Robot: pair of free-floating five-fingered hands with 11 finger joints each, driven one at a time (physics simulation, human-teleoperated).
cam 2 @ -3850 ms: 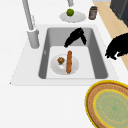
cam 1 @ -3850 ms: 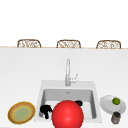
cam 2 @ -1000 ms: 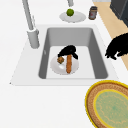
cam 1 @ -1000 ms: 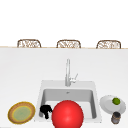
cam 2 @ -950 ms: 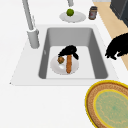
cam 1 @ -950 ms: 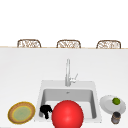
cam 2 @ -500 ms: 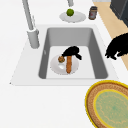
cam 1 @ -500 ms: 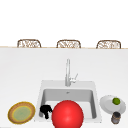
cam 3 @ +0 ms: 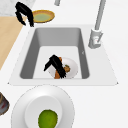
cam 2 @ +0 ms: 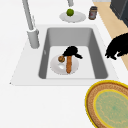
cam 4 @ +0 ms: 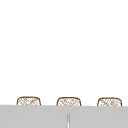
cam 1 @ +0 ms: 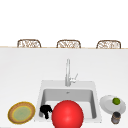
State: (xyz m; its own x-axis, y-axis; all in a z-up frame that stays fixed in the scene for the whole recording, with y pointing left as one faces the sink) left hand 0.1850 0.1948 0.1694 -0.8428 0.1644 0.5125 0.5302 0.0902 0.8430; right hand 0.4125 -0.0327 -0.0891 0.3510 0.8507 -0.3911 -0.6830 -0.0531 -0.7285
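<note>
Carrot (cam 2: 68, 64) seemingly under right hand's (cam 2: 71, 51) fingers (cam 3: 61, 70).

A long orange-brown carrot (cam 2: 68, 64) lies flat on a small white plate (cam 2: 57, 68) at the bottom of the sink (cam 2: 51, 35). It points along the sink, with its far end under a black hand's fingers. A small round brown thing (cam 2: 61, 59) sits on the same plate, just beside the carrot near that far end. In the right side view the carrot (cam 3: 58, 74) peeks out from behind the fingers.
</note>
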